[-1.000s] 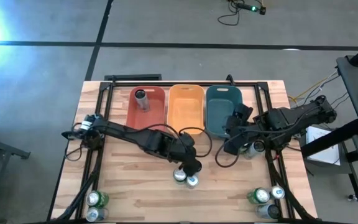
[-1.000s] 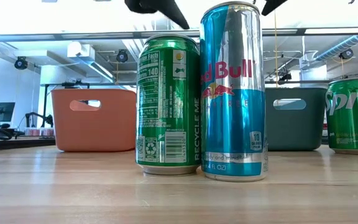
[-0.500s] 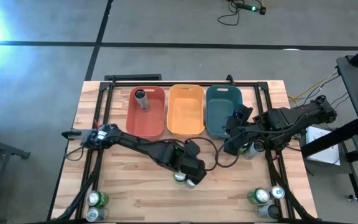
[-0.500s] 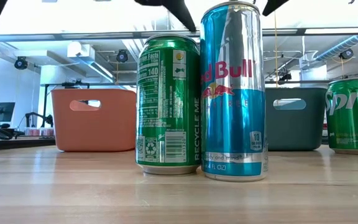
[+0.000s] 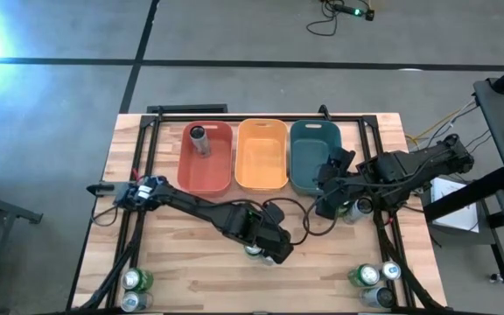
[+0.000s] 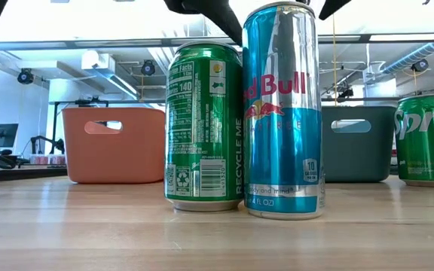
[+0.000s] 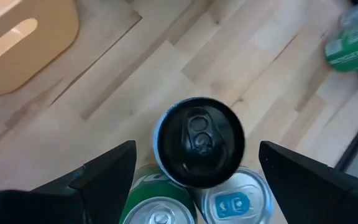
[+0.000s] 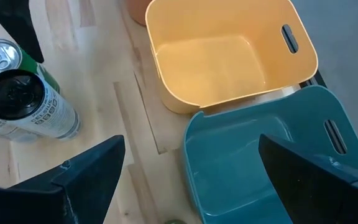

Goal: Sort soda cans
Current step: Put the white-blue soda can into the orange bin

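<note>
Three soda cans stand touching near the table's middle front: a black-topped one [image 7: 199,142], a green one [image 6: 202,128] and a pale blue one [image 6: 283,113]. My left gripper [image 7: 197,149] hangs open above them, its fingers on either side of the black-topped can without touching it. In the high view it [image 5: 268,248] covers these cans. My right gripper [image 8: 191,143] waits open just in front of the teal tub [image 5: 311,150], holding nothing. One dark can [image 5: 199,138] stands upright in the red tub [image 5: 206,171].
The yellow tub [image 5: 262,156] stands between the red and teal ones at the back. More cans stand at the front left corner [image 5: 135,282], the front right corner [image 5: 373,278] and beside my right arm [image 5: 354,207]. Black frame rails run along both table sides.
My left gripper has moved toward the table's near edge until it stands over the middle group of cans, staying open. The cans have not moved.
</note>
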You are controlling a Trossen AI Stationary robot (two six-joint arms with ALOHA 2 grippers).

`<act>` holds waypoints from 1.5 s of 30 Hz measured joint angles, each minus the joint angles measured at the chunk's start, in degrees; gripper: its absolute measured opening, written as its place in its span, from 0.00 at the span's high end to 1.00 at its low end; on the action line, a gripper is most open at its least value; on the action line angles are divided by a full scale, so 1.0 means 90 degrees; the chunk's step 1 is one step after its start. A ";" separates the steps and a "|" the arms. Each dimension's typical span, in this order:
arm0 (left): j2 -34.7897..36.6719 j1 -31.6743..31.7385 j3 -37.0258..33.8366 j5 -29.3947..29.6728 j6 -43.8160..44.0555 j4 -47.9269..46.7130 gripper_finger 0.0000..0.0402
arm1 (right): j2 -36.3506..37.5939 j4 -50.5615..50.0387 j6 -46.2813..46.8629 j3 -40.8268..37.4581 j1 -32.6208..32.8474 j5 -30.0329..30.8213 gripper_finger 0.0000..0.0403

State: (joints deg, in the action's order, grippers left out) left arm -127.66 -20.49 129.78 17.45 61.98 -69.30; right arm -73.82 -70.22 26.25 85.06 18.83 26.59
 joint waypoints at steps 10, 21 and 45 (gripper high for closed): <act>-0.0332 -0.0107 -0.0012 0.0000 -0.0467 0.0129 0.19 | -0.0003 0.0000 0.0099 0.0000 0.0000 -0.0004 0.09; -0.0541 -0.0080 -0.0012 0.0341 -0.0618 0.0307 0.19 | -0.0007 -0.0002 0.0428 0.0000 0.0002 -0.0024 0.09; 0.0219 0.0215 0.0417 0.0554 -0.1283 -0.0684 0.41 | -0.0012 0.0027 0.0358 0.0199 0.0002 -0.0149 0.09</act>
State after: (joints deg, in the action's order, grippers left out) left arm -125.69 -18.55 133.53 22.43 50.43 -75.45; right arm -73.93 -69.98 29.48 86.85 18.85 25.25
